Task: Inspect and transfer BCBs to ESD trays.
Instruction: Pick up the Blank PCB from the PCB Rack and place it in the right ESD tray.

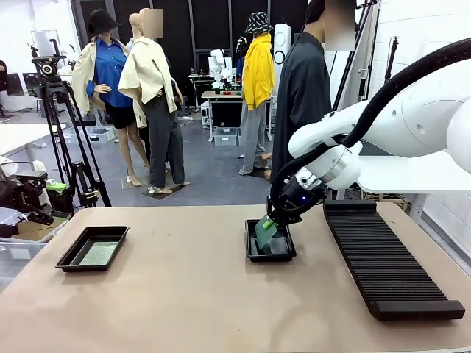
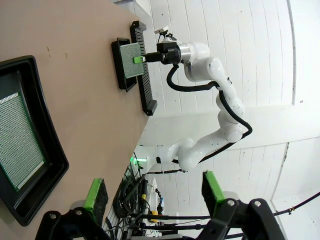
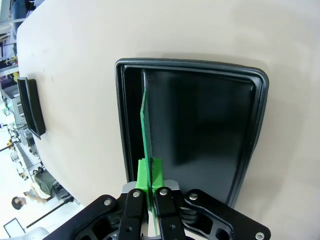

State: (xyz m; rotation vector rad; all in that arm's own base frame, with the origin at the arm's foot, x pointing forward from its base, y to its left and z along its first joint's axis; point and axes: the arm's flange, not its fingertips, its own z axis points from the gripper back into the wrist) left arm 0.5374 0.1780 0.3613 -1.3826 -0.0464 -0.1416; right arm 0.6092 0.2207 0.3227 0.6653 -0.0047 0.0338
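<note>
Lowering the BCB [image 3: 146, 135], clamped edge-on in the right tool [image 3: 149, 192], calls for tilting it flat inside the ESD tray [image 3: 250, 145] before releasing; the left tool [image 2: 155, 192] stands apart, empty.

Two shallow black ESD trays with raised flared rims sit well apart on the tan table. The left tray [image 1: 68, 258] holds a green BCB [image 1: 98, 254] lying flat on its floor, its face covered in a fine grid of pale dots. The right tray [image 1: 251, 254] lies near the table's middle, just beside a long ribbed rack. A second green board [image 1: 265, 233] stands tilted on edge over this tray, near one long wall, its lower edge down inside the tray.
</note>
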